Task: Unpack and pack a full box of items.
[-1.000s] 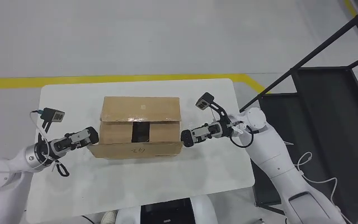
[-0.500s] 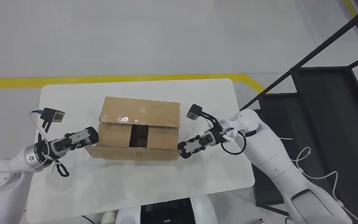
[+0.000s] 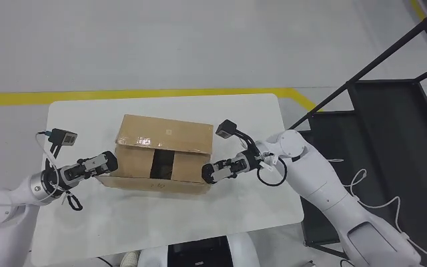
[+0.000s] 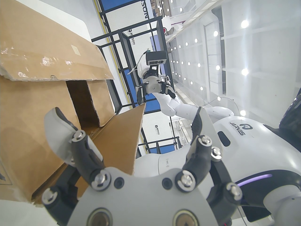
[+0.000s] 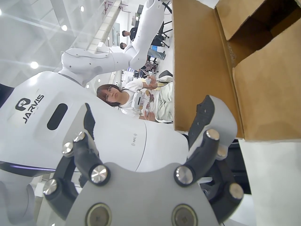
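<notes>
On the table (image 3: 257,117), one cardboard box (image 3: 167,133), its near flap (image 3: 160,185) inside two released pairs of jaws.

We count 1 cardboard box (image 3: 163,133) on 1 white table (image 3: 253,200), and 2 grippers beside it: 1 left gripper (image 3: 110,162) and 1 right gripper (image 3: 207,173).

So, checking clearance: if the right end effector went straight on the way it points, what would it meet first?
Most likely the raised flap of the box: its end edge sits just ahead of the open right end effector, within its gap. How near is hard to tell.
</notes>
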Tool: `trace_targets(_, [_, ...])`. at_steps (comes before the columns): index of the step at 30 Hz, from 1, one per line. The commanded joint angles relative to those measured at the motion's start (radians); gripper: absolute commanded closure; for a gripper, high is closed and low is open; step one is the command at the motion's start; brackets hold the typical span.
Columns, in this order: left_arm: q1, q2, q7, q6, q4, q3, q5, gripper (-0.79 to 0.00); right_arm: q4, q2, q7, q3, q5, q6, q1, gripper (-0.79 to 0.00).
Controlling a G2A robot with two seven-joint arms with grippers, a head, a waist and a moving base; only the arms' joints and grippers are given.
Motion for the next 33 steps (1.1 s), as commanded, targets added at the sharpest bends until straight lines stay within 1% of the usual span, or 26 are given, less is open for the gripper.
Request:
trace_targets(1, [0.0,0.0,0.0,0.0,0.0,0.0,0.0,-0.785,-0.014,0.003,0.004,-0.011,0.017,0.004,0.004,-0.785])
trace_targets(5, [0.0,0.0,0.0,0.0,0.0,0.0,0.0,-0.785,-0.037,0.007,0.017,-0.044,0.031,0.017,0.005,-0.785])
trace_targets(9, [0.0,0.0,0.0,0.0,0.0,0.0,0.0,-0.785,-0.033,0.003,0.017,-0.1,0.026,0.017,0.004,-0.785])
trace_targets(17, [0.0,0.0,0.0,0.0,0.0,0.0,0.0,-0.785,0.043,-0.024,-0.025,-0.23,-0.03,-0.024,0.018,-0.785])
trace_targets(21, [0.0,0.0,0.0,0.0,0.0,0.0,0.0,-0.785,0.065,-0.035,-0.053,-0.281,-0.116,-0.053,0.026,-0.785])
trace_targets(25, [0.0,0.0,0.0,0.0,0.0,0.0,0.0,-0.785,0.061,-0.04,-0.099,-0.303,-0.229,-0.087,0.026,-0.785])
trace_targets(30, [0.0,0.0,0.0,0.0,0.0,0.0,0.0,-0.785,-0.023,-0.033,-0.182,-0.3,-0.372,-0.077,-0.004,-0.785])
trace_targets(33, [0.0,0.0,0.0,0.0,0.0,0.0,0.0,-0.785,-0.077,-0.022,-0.24,-0.285,-0.493,-0.036,-0.027,-0.785])
